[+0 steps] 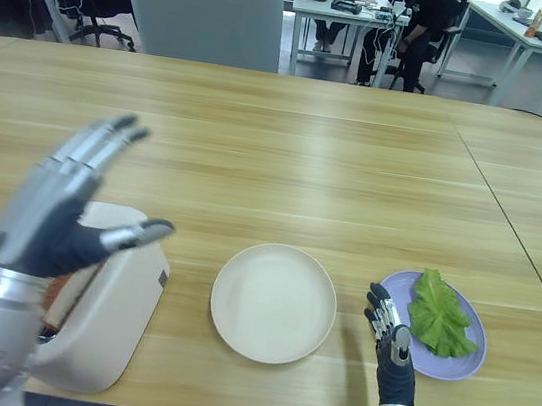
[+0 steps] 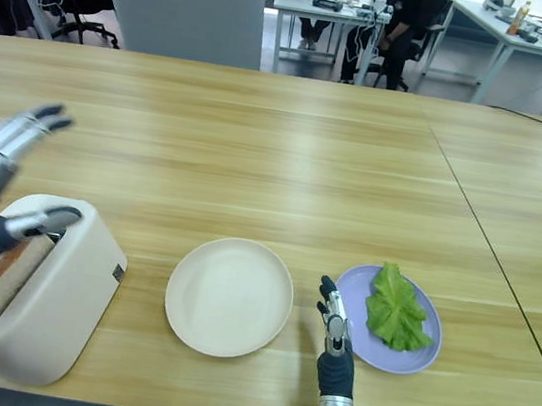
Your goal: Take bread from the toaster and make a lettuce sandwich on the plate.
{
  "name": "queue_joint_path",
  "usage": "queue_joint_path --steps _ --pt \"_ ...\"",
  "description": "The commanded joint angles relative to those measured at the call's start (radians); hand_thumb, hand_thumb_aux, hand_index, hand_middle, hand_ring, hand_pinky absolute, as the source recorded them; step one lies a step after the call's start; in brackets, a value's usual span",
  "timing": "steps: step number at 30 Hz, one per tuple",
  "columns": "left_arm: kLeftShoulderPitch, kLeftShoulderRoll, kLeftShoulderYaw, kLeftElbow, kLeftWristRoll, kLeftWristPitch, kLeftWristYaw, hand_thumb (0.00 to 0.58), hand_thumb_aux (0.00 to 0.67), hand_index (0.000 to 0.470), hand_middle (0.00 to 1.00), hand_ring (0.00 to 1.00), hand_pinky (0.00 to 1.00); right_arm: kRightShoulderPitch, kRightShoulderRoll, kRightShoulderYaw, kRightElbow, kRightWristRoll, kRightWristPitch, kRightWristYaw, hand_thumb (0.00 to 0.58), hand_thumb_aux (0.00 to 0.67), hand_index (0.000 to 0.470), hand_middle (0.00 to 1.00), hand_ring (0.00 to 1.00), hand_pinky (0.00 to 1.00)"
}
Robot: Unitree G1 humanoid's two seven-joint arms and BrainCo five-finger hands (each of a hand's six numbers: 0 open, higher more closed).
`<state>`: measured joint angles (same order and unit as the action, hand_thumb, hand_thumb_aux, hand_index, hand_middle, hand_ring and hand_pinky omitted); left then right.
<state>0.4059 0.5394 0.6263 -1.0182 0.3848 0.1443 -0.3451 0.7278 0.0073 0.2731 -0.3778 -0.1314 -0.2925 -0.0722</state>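
Observation:
A cream toaster (image 2: 55, 299) stands at the near left of the wooden table, with a brown slice of bread (image 2: 4, 277) showing in its slot. My left hand (image 1: 64, 204) is raised above the toaster, fingers spread open and holding nothing. An empty cream plate (image 1: 273, 302) lies in the near middle. To its right a lilac plate (image 1: 461, 361) carries a green lettuce leaf (image 1: 440, 313). My right hand (image 1: 391, 343) hovers above the table between the two plates, fingers straight and empty.
A seam (image 1: 510, 227) runs across the tabletop at the right. Behind the table stand a grey partition (image 1: 200, 1) and desks with chairs.

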Motion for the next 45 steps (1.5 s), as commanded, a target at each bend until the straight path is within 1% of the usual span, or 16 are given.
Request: queue_joint_path --steps 1,8,13,18,29,30,31,32,33,34,38,39,40,41,43,45 --pt "0.092 0.076 0.234 0.188 -0.004 -0.037 -0.08 0.0 0.0 0.0 0.0 0.0 0.0 0.016 0.022 -0.002 0.026 -0.016 -0.025 -0.04 0.0 0.0 0.0 0.0 0.0 0.0" --pt "0.234 0.148 0.342 0.387 0.029 -0.131 -0.138 0.0 0.0 0.0 0.0 0.0 0.0 0.013 0.054 -0.008 0.074 -0.031 -0.058 -0.088 0.0 0.0 0.0 0.0 0.0 0.0" --pt "0.336 0.121 0.414 0.431 0.036 -0.137 -0.18 0.0 0.0 0.0 0.0 0.0 0.0 -0.024 0.052 -0.036 0.108 -0.021 -0.062 -0.093 0.0 0.0 0.0 0.0 0.0 0.0" --pt "0.369 0.085 0.407 0.393 -0.015 -0.105 -0.226 0.0 0.0 0.0 0.0 0.0 0.0 -0.059 0.056 -0.038 0.139 -0.021 -0.061 -0.089 0.0 0.0 0.0 0.0 0.0 0.0" --pt "0.388 0.072 0.334 0.378 0.0 -0.082 -0.294 0.0 0.0 0.0 0.0 0.0 0.0 -0.075 0.055 -0.052 0.154 -0.01 -0.071 -0.085 0.0 0.0 0.0 0.0 0.0 0.0" --pt "0.392 0.07 0.324 0.374 0.006 -0.082 -0.295 0.164 0.102 0.07 0.0 0.0 0.0 -0.075 0.054 -0.052 0.152 -0.008 -0.071 -0.085 0.0 0.0 0.0 0.0 0.0 0.0" --pt "0.395 0.065 0.316 0.371 0.008 -0.083 -0.295 0.258 0.171 0.117 0.0 0.0 0.0 -0.076 0.053 -0.054 0.151 -0.006 -0.07 -0.084 0.0 0.0 0.0 0.0 0.0 0.0" --pt "0.401 0.062 0.307 0.37 0.014 -0.083 -0.297 0.258 0.171 0.117 0.0 0.0 0.0 -0.076 0.054 -0.056 0.15 -0.002 -0.068 -0.083 0.0 0.0 0.0 0.0 0.0 0.0" --pt "0.409 0.059 0.301 0.368 0.019 -0.086 -0.299 0.337 0.236 0.162 0.0 0.0 0.0 -0.076 0.054 -0.059 0.149 0.004 -0.066 -0.081 0.0 0.0 0.0 0.0 0.0 0.0" --pt "0.413 0.056 0.298 0.368 0.021 -0.085 -0.301 0.438 0.339 0.233 0.0 0.0 0.0 -0.075 0.053 -0.061 0.148 0.007 -0.065 -0.079 0.0 0.0 0.0 0.0 0.0 0.0" --pt "0.425 0.055 0.278 0.372 0.043 -0.09 -0.301 0.46 0.365 0.251 0.0 0.0 0.0 -0.074 0.053 -0.066 0.145 0.01 -0.063 -0.074 0.0 0.0 0.0 0.0 0.0 0.0" --pt "0.427 0.052 0.272 0.37 0.043 -0.09 -0.302 0.487 0.402 0.276 0.0 0.0 0.0 -0.073 0.053 -0.067 0.146 0.011 -0.064 -0.073 0.0 0.0 0.0 0.0 0.0 0.0" --pt "0.427 0.049 0.268 0.369 0.044 -0.09 -0.303 0.487 0.402 0.276 0.0 0.0 0.0 -0.073 0.053 -0.067 0.146 0.012 -0.064 -0.071 0.0 0.0 0.0 0.0 0.0 0.0" --pt "0.427 0.05 0.265 0.368 0.047 -0.091 -0.302 0.558 0.539 0.37 0.0 0.0 0.0 -0.073 0.054 -0.067 0.146 0.012 -0.063 -0.071 0.0 0.0 0.0 0.0 0.0 0.0" --pt "0.418 0.051 0.262 0.369 0.046 -0.088 -0.298 0.58 0.67 0.46 0.0 0.0 0.0 -0.072 0.055 -0.067 0.149 0.012 -0.064 -0.069 0.0 0.0 0.0 0.0 0.0 0.0" --pt "0.404 0.05 0.257 0.368 0.035 -0.079 -0.295 0.58 0.67 0.46 0.0 0.0 0.0 -0.072 0.056 -0.065 0.159 0.011 -0.058 -0.068 0.0 0.0 0.0 0.0 0.0 0.0"
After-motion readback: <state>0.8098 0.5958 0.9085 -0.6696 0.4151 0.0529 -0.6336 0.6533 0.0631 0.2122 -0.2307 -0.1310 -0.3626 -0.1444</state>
